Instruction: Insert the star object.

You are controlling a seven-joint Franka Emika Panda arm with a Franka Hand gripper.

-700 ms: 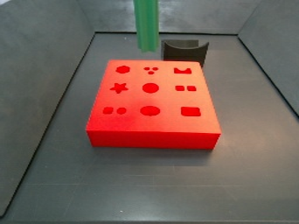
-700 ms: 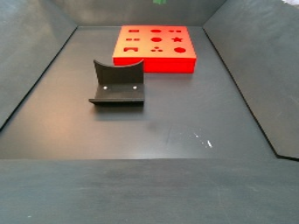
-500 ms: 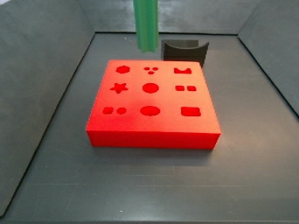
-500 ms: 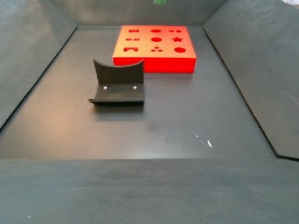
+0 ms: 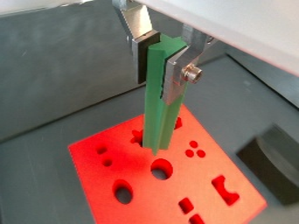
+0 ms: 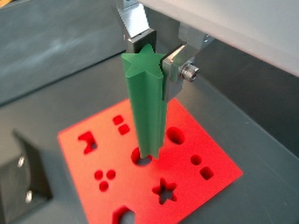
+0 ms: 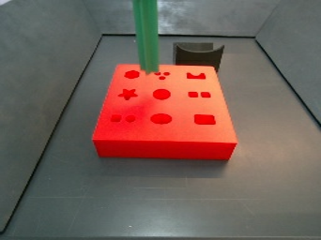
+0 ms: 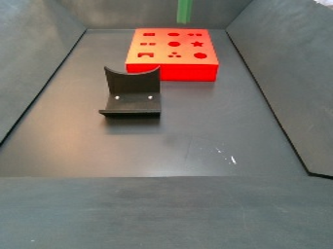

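My gripper (image 5: 162, 63) is shut on the upper part of the star object (image 5: 160, 109), a long bright green rod with a star-shaped end face (image 6: 142, 63), held upright. The gripper also shows in a wrist view (image 6: 153, 63) with the silver fingers (image 6: 176, 68) pressed on the rod's sides. The rod hangs over the red block (image 7: 163, 117), with its lower end some way above the block's top. The star-shaped hole (image 7: 127, 94) lies apart from the rod's tip. In both side views the gripper is out of frame; only the rod shows (image 8: 185, 10).
The red block (image 8: 173, 54) has several shaped holes. The dark fixture (image 8: 130, 93) stands on the grey floor beside the block and also shows behind it in a side view (image 7: 198, 53). Sloped grey walls (image 7: 51, 141) ring the floor.
The green rod has moved down towards the block's top. Block and fixture have not moved.
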